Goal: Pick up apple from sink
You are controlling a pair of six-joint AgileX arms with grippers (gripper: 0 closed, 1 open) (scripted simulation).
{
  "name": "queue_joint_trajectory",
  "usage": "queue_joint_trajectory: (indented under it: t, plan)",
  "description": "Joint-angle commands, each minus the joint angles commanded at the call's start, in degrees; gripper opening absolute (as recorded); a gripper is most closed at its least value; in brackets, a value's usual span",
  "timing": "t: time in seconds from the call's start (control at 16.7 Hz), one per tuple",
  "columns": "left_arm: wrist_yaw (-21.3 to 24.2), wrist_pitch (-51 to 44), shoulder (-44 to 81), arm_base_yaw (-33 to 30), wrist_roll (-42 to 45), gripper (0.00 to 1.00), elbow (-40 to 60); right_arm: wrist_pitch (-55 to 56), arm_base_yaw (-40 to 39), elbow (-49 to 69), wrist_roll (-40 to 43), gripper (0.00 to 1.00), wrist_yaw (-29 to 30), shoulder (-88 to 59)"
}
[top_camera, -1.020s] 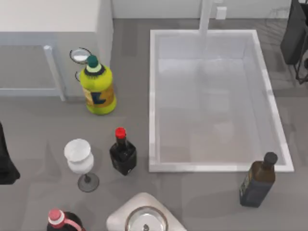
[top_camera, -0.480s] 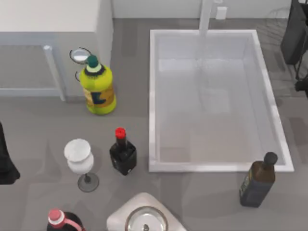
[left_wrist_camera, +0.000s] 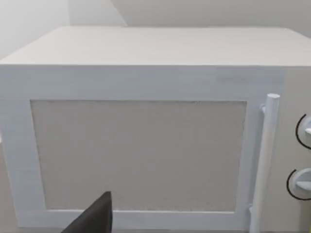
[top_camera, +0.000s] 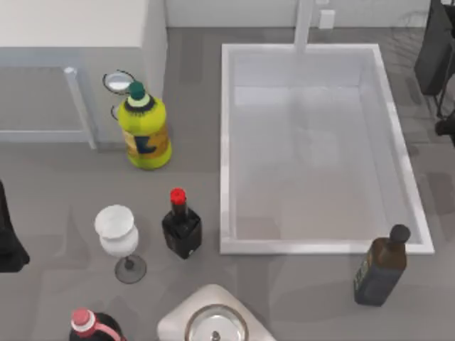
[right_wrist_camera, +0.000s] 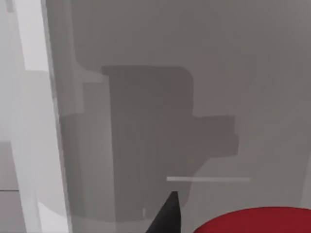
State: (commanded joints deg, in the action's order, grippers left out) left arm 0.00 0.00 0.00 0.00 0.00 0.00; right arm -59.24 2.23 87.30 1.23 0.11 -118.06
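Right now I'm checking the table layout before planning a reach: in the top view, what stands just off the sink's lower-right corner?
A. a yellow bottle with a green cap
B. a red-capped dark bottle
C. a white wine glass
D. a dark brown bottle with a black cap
D: the dark brown bottle stands on the table just outside the lower-right corner of the sink.

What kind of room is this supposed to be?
It looks like a rendered kitchen counter. There is a white sink with a faucet post, a microwave-like white cabinet with a door handle and knobs, plus bottles such as the yellow one and a wine glass.
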Motion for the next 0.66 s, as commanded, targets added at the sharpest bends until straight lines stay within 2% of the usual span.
queue_joint_trajectory:
  t: [0.3,0.66]
  plan:
    - [0.00,0.00,0.00,0.00,0.00,1.00,0.00,0.00,0.00,0.00,0.00,0.98,0.00,0.00]
    - [0.00,0.00,0.00,0.00,0.00,1.00,0.00,0.00,0.00,0.00,0.00,1.00,0.00,0.00]
